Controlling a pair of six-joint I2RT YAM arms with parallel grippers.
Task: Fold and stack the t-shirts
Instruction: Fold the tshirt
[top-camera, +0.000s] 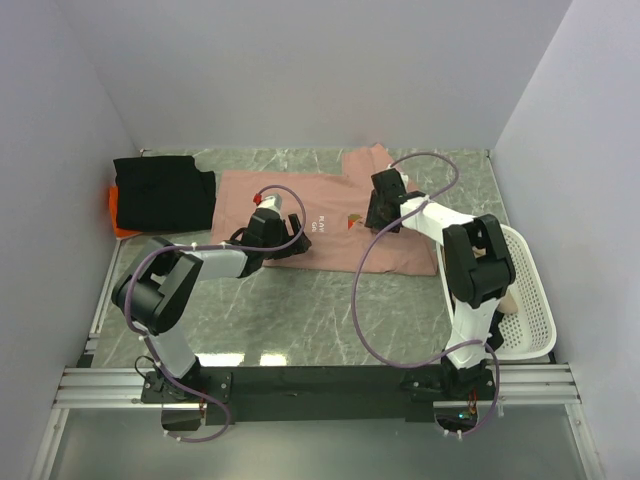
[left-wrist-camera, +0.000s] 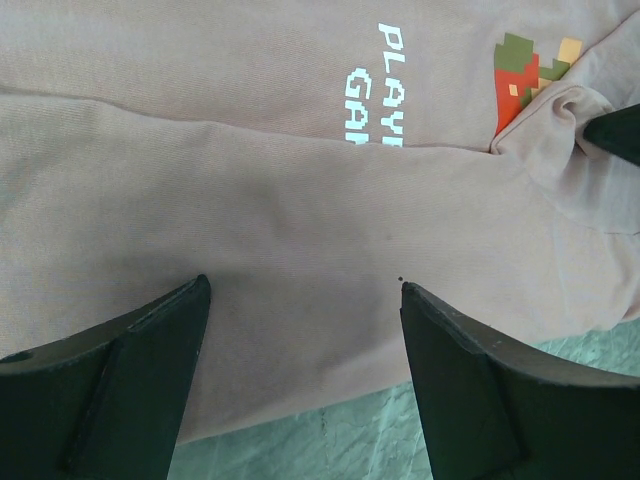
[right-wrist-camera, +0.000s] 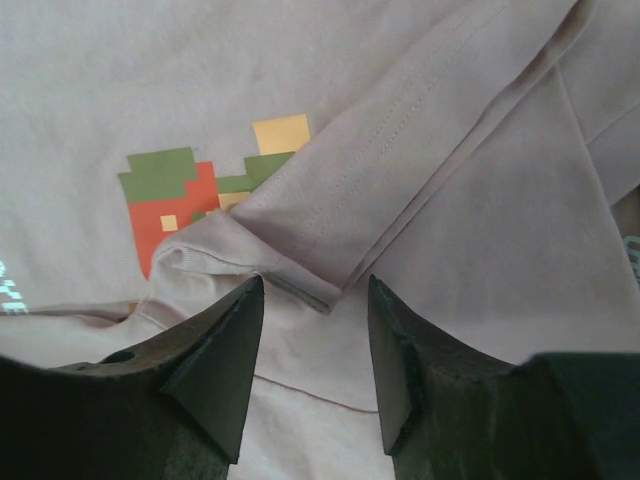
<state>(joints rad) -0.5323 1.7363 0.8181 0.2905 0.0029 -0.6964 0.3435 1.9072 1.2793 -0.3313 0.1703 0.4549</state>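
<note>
Pink t-shirt (top-camera: 320, 195): matt fine-knit cloth, stitched hems; black t-shirt (top-camera: 165, 190) at its 9 o'clock, matt cloth too. Table (top-camera: 300, 310): smooth, glossy, marble-patterned. Basket (top-camera: 535, 310) at 4 o'clock: white plastic mesh.

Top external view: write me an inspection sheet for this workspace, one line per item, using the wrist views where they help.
Surface: green marbled table, bare in front of the shirts.
Job's things: pink t-shirt spread at centre, partly folded, with a sleeve laid over the chest graphic. Black t-shirt folded at far left. Orange t-shirt shows at its left edge, apparently beneath.
Clutter: white mesh basket at the right edge.
Grippers: left gripper open over the pink shirt's near fold. Right gripper half open and closing at the folded sleeve.
Cables: purple cables loop off both arms, above the table.
Surroundings: plain pale walls on three sides.
</note>
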